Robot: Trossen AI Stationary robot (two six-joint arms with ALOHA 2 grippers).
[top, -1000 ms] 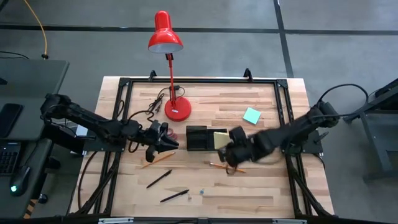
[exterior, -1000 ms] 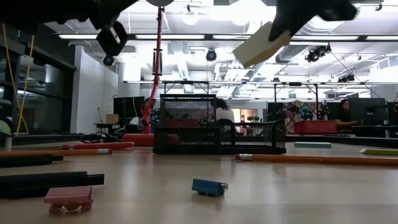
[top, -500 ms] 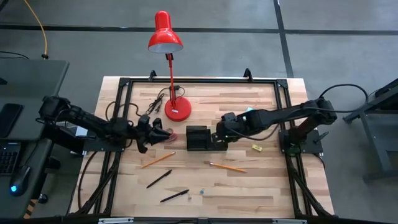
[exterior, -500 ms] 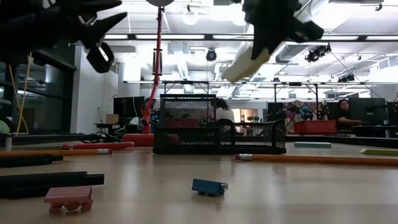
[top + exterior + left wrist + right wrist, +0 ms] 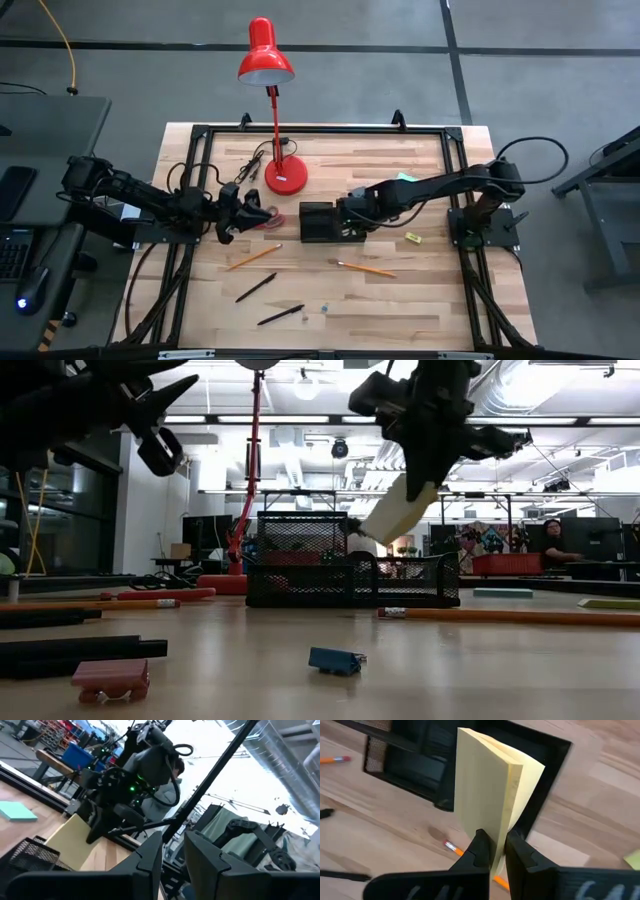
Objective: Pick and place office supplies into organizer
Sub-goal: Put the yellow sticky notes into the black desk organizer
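Organizer: I see a low black wire-mesh tray, rectangular, on the pale wood-plank table; I use it as my landmark. In the low view a taller mesh section rises at one end.
Organizer contents: I cannot tell; the right arm covers part of it from above.
Right gripper: hangs just above the organizer's right part, its fingers clamped on the yellow sticky-note pad.
Yellow sticky-note pad: a thick square block of paper, held tilted, its lower corner right at the mesh rim.
Left gripper: raised to the left of the organizer; I see a narrow gap between its fingers and cannot tell if it holds anything.
Teal pad: flat square, right of and behind the organizer.
Orange pencils: slim, lying in front of the organizer.
Black pens: farther in front, to its left.
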